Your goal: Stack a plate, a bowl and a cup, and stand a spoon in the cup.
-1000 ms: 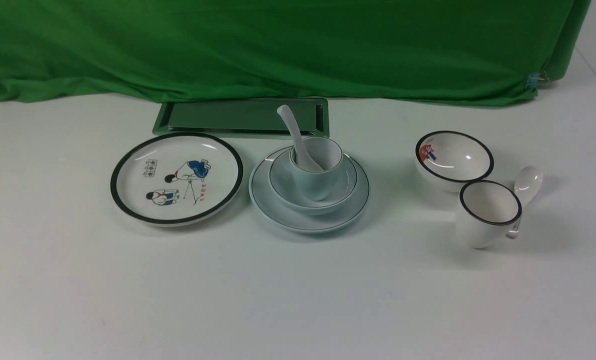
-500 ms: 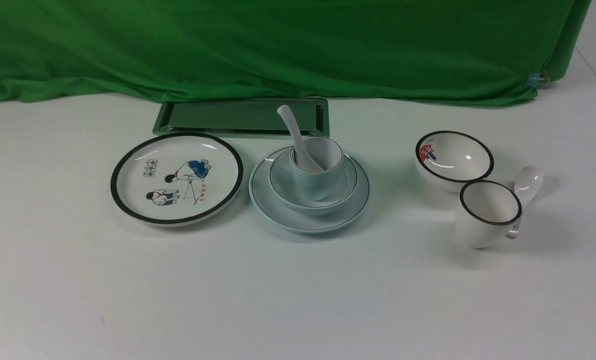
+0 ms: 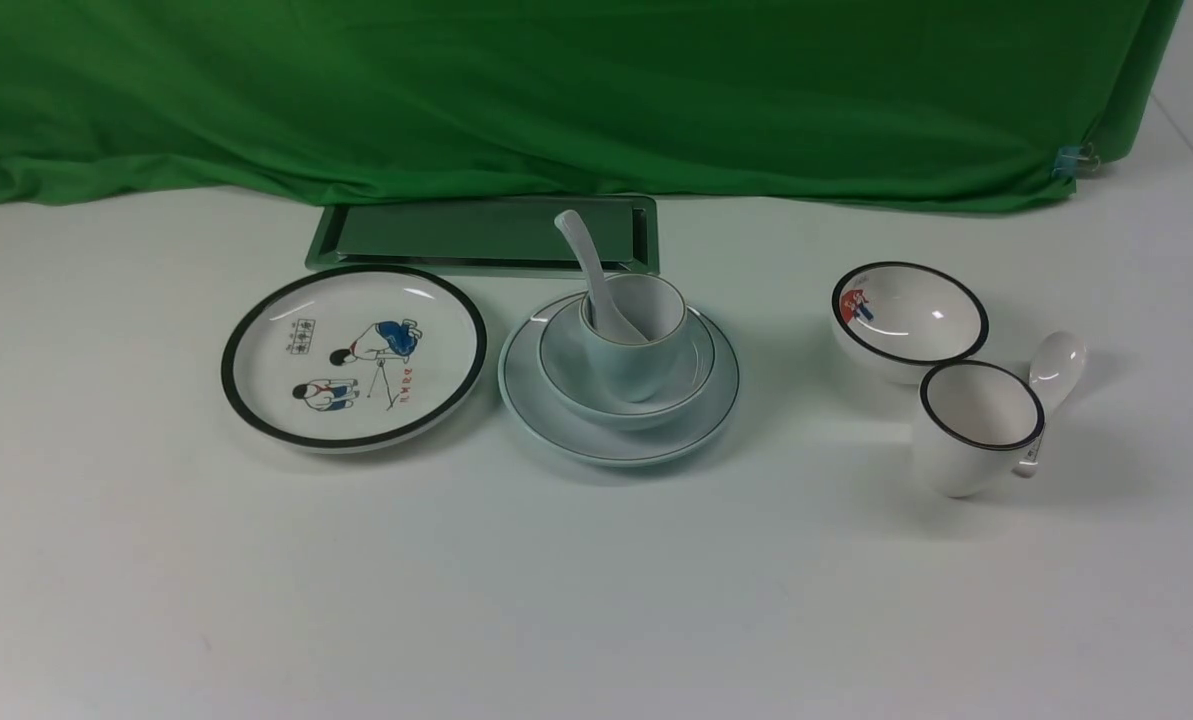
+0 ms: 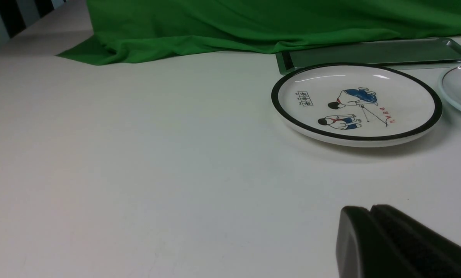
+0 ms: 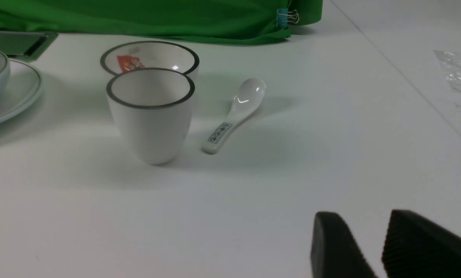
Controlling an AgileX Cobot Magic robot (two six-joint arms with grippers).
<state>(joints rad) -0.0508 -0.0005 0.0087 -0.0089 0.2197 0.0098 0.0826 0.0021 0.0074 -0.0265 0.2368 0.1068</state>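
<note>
Pale blue-white plate [image 3: 556, 425] carries the bowl [image 3: 566, 375], then the cup [image 3: 636, 355], with the spoon [image 3: 586, 262] leaning inside; the stack looks complete. Left gripper [image 4: 369, 210] sits pressed together, right gripper [image 5: 369, 227] parted and empty: best keep both clear.

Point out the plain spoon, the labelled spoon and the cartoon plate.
plain spoon [image 3: 582, 250]: front view, on its handle above the cup.
labelled spoon [image 5: 219, 133]: right wrist view, on the printed handle.
cartoon plate [image 4: 400, 98]: left wrist view, on its white inner surface.
</note>
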